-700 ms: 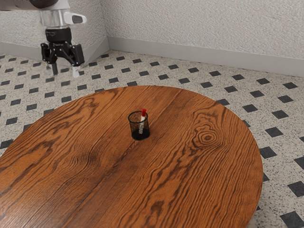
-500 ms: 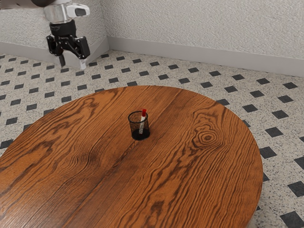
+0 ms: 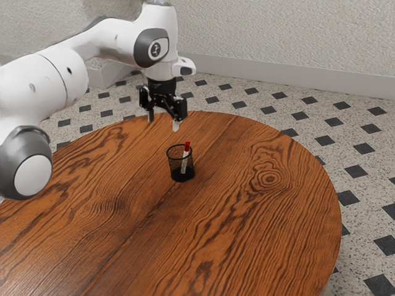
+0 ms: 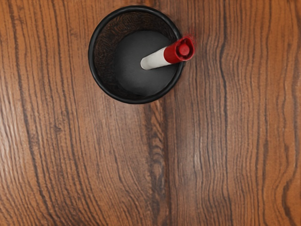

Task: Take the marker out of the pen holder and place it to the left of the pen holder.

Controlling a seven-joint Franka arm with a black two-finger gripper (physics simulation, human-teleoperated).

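The marker [image 4: 176, 52] hides some rim of the pen holder [image 4: 134, 100]; around it, the table [image 4: 94, 165] runs out of the wrist view.

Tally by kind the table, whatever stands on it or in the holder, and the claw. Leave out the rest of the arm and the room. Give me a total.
Marker: 1
Pen holder: 1
Table: 1
Claw: 1
Total: 4
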